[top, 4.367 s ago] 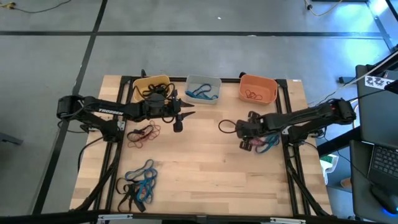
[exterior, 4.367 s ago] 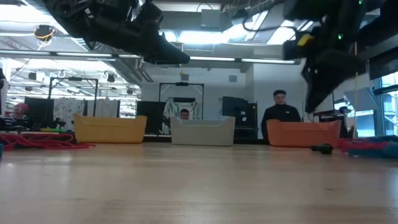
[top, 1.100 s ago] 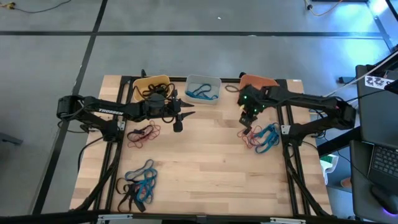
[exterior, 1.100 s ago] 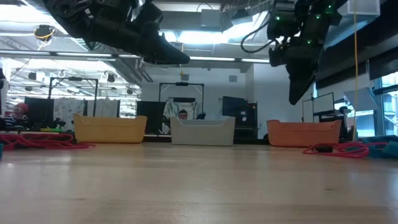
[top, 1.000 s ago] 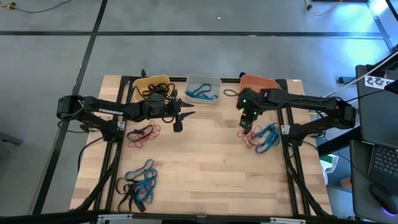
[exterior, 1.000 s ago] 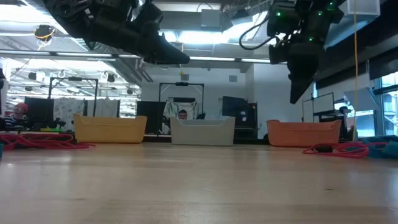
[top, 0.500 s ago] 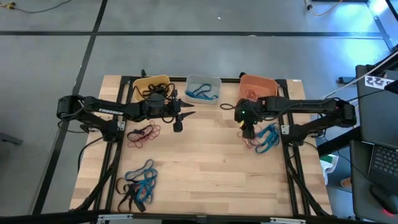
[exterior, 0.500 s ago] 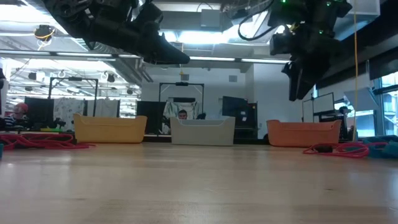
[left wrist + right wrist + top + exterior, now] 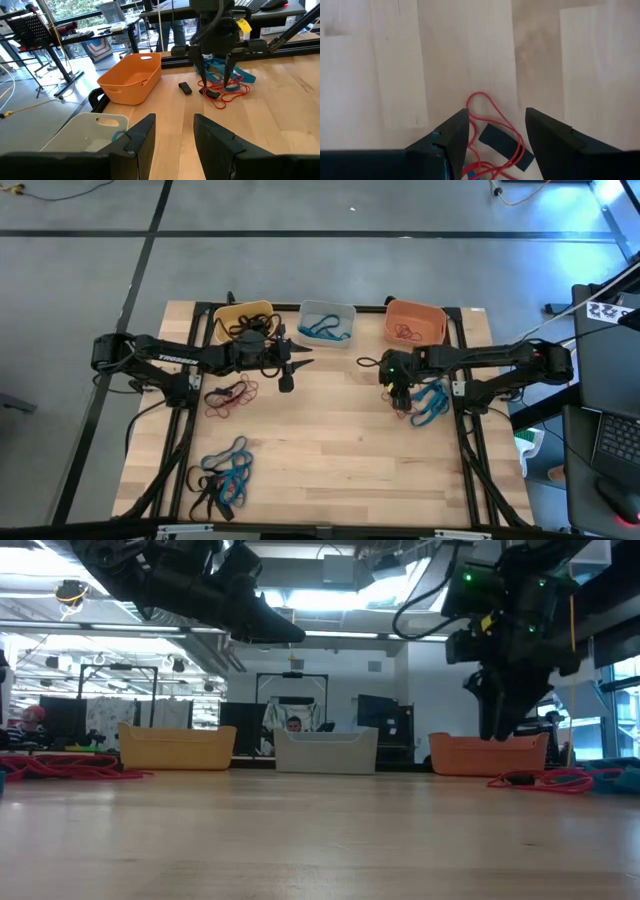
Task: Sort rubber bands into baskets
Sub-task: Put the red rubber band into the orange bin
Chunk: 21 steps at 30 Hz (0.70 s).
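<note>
Right wrist view: right gripper (image 9: 492,127) hanging half open, holding nothing, over a red rubber band (image 9: 492,115) on the table (image 9: 395,60) — orange basket (image 9: 415,322) near. Could snag two bands (pile tangled). Left gripper (image 9: 290,365) open too — waiting by yellow basket (image 9: 243,320).

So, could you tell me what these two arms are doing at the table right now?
They are sorting thin rubber bands into three small plastic baskets: yellow, pale grey and orange. The right gripper hangs open and pointing down over a tangle of red and blue bands on the wooden table, holding nothing yet. The left gripper, also open, waits in front of the yellow and grey baskets. More bands lie in two heaps on the left side.
</note>
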{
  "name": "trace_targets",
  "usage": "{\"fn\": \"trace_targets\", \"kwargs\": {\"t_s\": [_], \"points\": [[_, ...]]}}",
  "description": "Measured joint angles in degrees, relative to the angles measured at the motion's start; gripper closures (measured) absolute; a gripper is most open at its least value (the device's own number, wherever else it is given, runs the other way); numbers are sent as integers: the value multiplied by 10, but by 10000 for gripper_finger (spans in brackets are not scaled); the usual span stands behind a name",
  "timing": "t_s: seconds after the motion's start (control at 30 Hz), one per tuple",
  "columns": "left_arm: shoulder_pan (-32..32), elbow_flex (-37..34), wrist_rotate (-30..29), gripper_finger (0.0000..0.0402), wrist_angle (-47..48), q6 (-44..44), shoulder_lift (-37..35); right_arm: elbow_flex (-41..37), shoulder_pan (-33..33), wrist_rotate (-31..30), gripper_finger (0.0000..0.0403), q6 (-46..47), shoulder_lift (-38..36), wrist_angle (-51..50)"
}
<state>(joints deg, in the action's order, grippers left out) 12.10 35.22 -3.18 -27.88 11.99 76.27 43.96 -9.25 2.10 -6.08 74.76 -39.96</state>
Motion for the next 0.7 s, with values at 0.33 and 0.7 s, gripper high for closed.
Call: {"fn": "trace_targets", "kwargs": {"t_s": [0.33,0.7], "points": [[0,0,0,271,0,0,0,-6,0,3,210,-12,10,14],[0,0,0,271,0,0,0,-6,0,0,210,-41,102,15]]}}
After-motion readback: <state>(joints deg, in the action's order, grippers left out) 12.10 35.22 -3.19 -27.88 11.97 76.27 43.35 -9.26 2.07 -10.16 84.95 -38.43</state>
